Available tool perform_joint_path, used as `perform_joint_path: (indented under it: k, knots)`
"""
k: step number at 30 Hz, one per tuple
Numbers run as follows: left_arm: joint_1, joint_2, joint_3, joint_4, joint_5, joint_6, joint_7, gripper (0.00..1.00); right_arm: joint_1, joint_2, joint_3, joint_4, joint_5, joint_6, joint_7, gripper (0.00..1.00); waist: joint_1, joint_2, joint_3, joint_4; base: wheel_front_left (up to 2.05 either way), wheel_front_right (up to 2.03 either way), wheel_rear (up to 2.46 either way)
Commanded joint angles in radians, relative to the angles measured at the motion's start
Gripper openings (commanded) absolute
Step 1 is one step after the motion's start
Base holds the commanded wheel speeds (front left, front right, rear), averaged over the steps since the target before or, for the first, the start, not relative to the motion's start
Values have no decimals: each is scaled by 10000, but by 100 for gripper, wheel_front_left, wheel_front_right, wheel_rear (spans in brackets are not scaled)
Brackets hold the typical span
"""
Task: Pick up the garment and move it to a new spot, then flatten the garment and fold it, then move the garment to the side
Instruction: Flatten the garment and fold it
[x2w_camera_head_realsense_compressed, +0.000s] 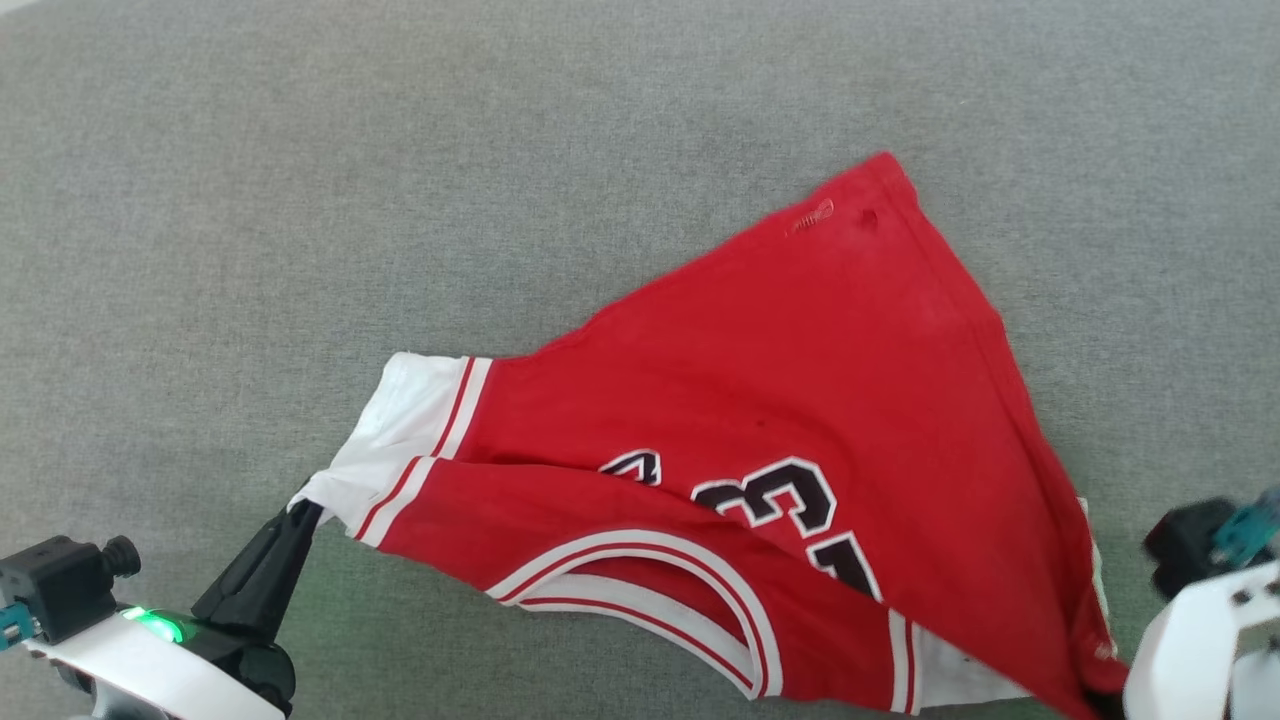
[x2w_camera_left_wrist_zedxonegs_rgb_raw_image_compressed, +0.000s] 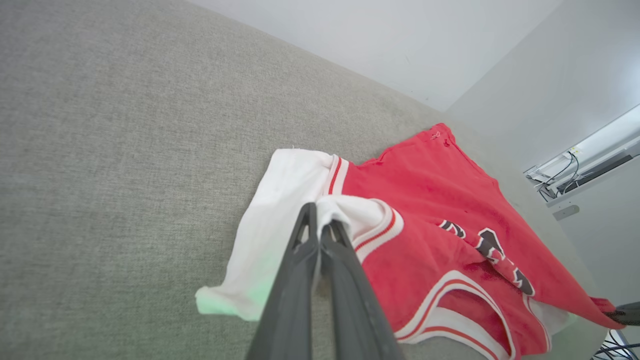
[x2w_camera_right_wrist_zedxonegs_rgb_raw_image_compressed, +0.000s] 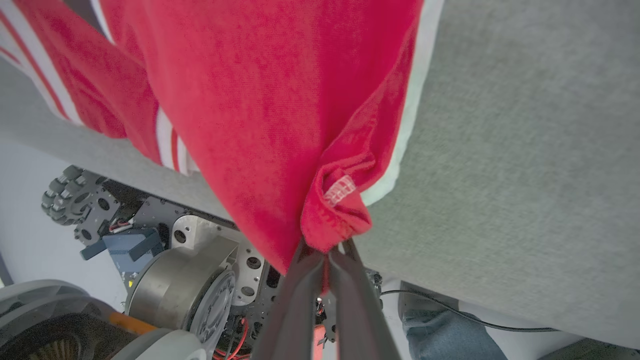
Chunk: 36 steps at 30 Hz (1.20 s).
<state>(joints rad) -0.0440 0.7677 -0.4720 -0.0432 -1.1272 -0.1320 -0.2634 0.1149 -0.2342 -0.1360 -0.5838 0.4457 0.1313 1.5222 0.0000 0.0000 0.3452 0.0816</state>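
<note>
Since both near ends are pinched, the red soft-fabric jersey shirt with white sleeves (x2w_camera_head_realsense_compressed: 800, 400) stretches between the arms, its far corner resting on the grey woven-fabric surface (x2w_camera_head_realsense_compressed: 400, 150).

Left gripper (x2w_camera_left_wrist_zedxonegs_rgb_raw_image_compressed: 319, 222): long dark fingers clamped on the white sleeve edge.

Right gripper (x2w_camera_right_wrist_zedxonegs_rgb_raw_image_compressed: 327, 252): clamped on a bunched red corner (small label beside it).

Likely reason: to carry it spread, ready to lay flat.

Look: black white-edged lettering partly hidden under a diagonal fold. Striped trim bands show at sleeve and neckline.
</note>
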Motion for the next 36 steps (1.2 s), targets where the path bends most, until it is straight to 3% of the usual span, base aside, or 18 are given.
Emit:
perform_joint_path:
  k: [1,8,9,10,11,17,22,30,33,36]
  knots:
    - [74,21,56,5,-24,27,-18,0,138,55,79,-100,40,-7,-16,0,0,0,-30,-29,0,0,0]
    - [95,-39,-94,-10,-5,27,-16,0,950,523,780,-117,82,-7,-737,0,0,0,-174,-4,0,0,0]
    - [116,-50,-111,-12,3,27,-16,0,886,562,744,-120,119,-7,-925,36,0,0,-189,-6,0,0,0]
    - [140,-58,-118,-8,12,27,-18,0,816,567,684,-131,154,-7,-1072,91,0,0,-204,-7,0,0,0]
    - [161,-61,-130,-2,17,27,-18,0,750,463,669,-199,224,-7,-1193,100,0,0,-217,-7,0,0,0]
    - [-14,-136,-202,-53,3,27,-16,0,-89,53,-432,-1113,592,-7,-1323,100,0,0,-140,139,0,0,0]
    - [-270,-317,-253,-181,20,27,-16,0,-2353,-329,-1119,-1213,451,-7,-1547,100,0,0,201,318,0,0,0]
    - [-1098,-625,-594,-233,-112,27,-16,0,-6257,-606,1014,1847,-1161,-5,-3063,100,0,0,1085,849,0,0,0]
    - [-1553,-743,-847,-215,-186,27,-16,0,-7432,-494,1643,3632,-1827,-5,-3407,100,0,0,1518,1168,0,0,0]
    - [-1834,-869,-1015,-201,-253,27,-16,0,-7914,-712,1823,4657,-2245,-5,-3445,100,0,0,1745,1393,0,0,0]
